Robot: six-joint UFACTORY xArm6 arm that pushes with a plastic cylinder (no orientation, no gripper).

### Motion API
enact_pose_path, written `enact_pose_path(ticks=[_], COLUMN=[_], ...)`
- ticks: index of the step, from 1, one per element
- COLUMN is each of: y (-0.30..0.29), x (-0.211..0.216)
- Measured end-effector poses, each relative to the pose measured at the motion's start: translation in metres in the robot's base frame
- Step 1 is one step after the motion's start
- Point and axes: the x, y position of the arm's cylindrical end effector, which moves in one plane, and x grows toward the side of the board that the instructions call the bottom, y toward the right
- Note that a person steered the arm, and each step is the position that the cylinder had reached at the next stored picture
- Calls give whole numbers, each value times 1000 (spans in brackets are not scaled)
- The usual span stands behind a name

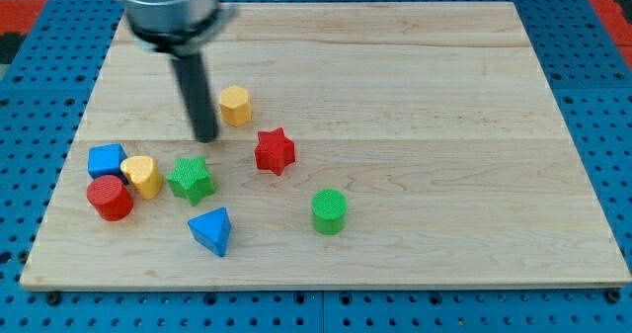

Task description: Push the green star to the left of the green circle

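End effector — my tip (205, 137) — just behind green star (192, 179).

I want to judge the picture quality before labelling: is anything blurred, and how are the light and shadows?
Camera view: the arm's upper housing and my tip are blurred, while the green star and the green circle are sharp. Camera view: light is even, shadows under the blocks are soft and short, and the wooden board shows no glare.

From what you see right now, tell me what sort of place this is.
Probably a robotics lab bench: a wooden board on blue perforated matting, toy blocks like the green star, and my tip just behind it.
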Motion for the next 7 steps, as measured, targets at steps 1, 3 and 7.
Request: enact_pose_path(ticks=[1,3,7], y=[-32,10,28], x=[28,43,114])
